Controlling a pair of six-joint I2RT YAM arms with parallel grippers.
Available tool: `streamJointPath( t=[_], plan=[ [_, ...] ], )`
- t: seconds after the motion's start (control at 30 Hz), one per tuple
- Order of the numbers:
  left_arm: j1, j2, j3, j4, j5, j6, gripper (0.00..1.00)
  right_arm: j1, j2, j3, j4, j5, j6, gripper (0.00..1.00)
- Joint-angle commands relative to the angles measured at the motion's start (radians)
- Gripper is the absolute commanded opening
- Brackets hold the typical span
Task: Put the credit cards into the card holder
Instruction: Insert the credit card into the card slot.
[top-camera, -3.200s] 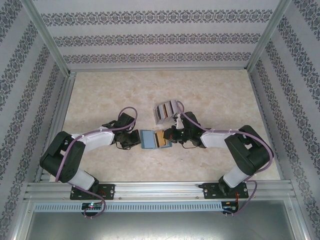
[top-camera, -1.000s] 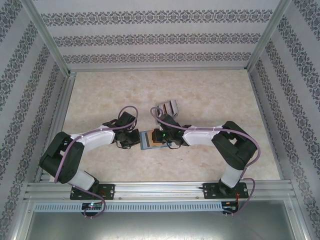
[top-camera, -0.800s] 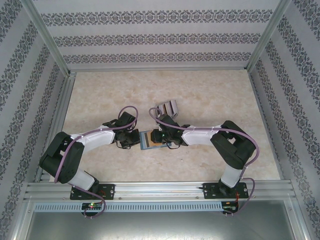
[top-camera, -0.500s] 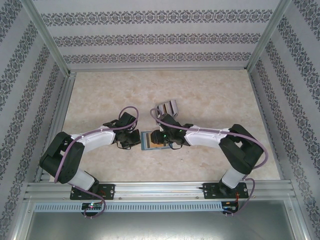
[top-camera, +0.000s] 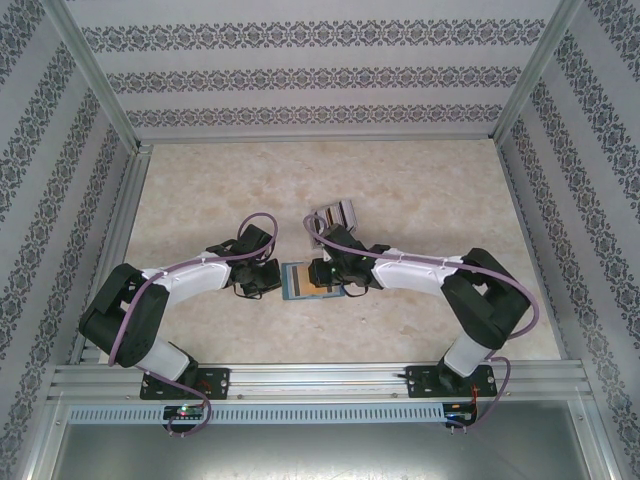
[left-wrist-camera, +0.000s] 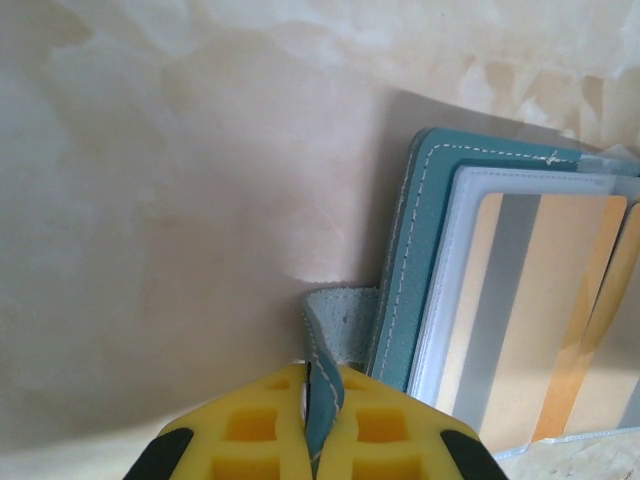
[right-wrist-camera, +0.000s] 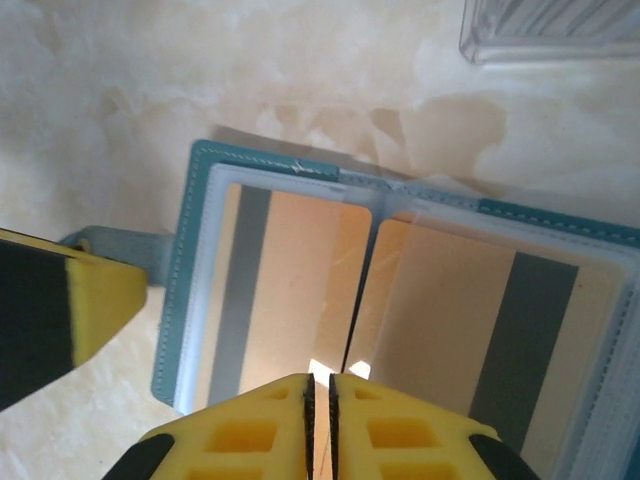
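Note:
The teal card holder (top-camera: 297, 282) lies open on the table between the two arms. Its clear pockets hold two orange-brown credit cards with grey stripes, one on the left (right-wrist-camera: 295, 290) and one on the right (right-wrist-camera: 450, 320). My left gripper (left-wrist-camera: 312, 375) is shut on the holder's teal strap (left-wrist-camera: 340, 320) at its left edge. My right gripper (right-wrist-camera: 320, 385) hovers over the middle fold, between the two cards. Its jaws are slightly open, and I see nothing held between them. In the top view it (top-camera: 322, 275) covers the holder's right half.
A pale clear slotted rack (top-camera: 334, 215) with more cards stands just behind the holder, and its edge (right-wrist-camera: 550, 30) shows at the top of the right wrist view. Patterned walls and metal rails enclose the beige marbled table (top-camera: 420, 190).
The right arm's gripper has turned while it stayed over the holder, shifting slightly. The left arm and the holder have not moved.

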Motion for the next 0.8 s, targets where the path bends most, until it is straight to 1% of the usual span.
streamJointPath(
  t=[0.0, 0.3, 0.47, 0.6, 0.77],
  plan=[
    [-0.01, -0.011, 0.004, -0.012, -0.003, -0.004, 0.0, -0.001, 0.054, 0.028, -0.006, -0.029, -0.013, 0.16],
    [-0.009, -0.002, 0.006, -0.003, 0.004, -0.006, 0.0, 0.017, 0.138, 0.081, -0.02, -0.041, -0.019, 0.15],
    [-0.01, -0.006, 0.017, -0.006, 0.009, -0.004, 0.0, 0.026, 0.152, 0.099, -0.018, -0.057, -0.017, 0.15],
    [-0.01, -0.031, 0.036, -0.046, -0.01, 0.012, 0.0, 0.012, 0.107, 0.08, -0.014, -0.081, -0.016, 0.15],
    [-0.008, -0.068, 0.075, -0.127, -0.051, 0.039, 0.0, -0.027, -0.011, 0.034, -0.019, -0.092, -0.015, 0.16]
  ],
)
